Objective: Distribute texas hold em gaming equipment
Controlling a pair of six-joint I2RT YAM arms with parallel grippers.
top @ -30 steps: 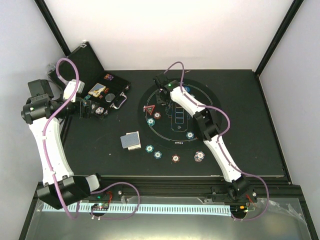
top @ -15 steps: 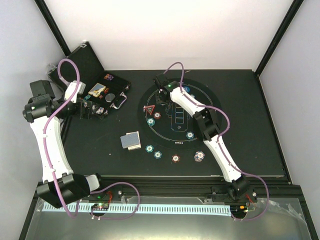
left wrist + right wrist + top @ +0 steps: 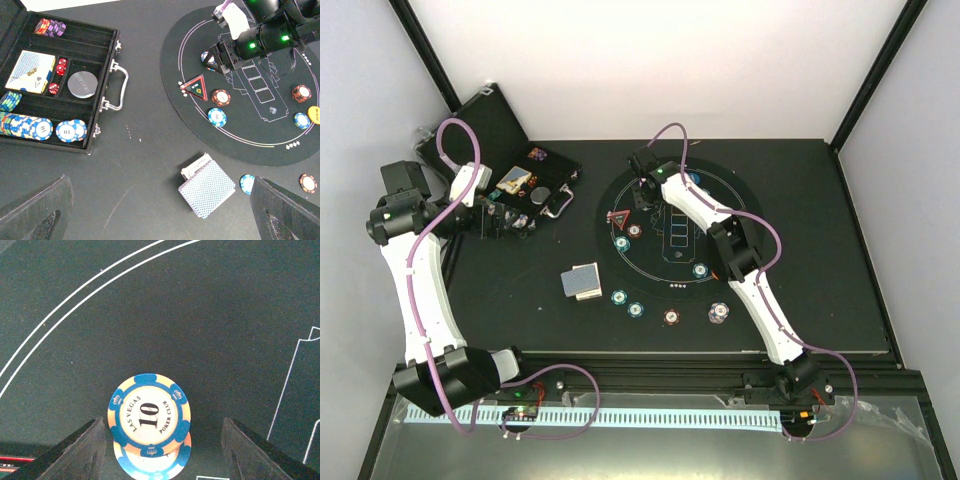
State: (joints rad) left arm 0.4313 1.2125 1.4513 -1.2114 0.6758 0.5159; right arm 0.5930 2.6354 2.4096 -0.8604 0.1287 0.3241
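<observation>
Right tool (image 3: 160, 432) is released, fingers clear on both sides of two stacked blue 10 chips (image 3: 149, 421) lying on the mat (image 3: 225, 315) near its far-left edge. Drop looks done. Next: lift straight up without clipping the stack. Left tool (image 3: 160, 212) hangs spread and empty over the bench (image 3: 140, 165).

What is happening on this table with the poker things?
The right gripper stands open, low over the round printed mat, with two stacked blue 10 chips lying between its fingers, not gripped. The left gripper hangs open above the table near the card deck, holding nothing. More chips lie on and beside the mat.
</observation>
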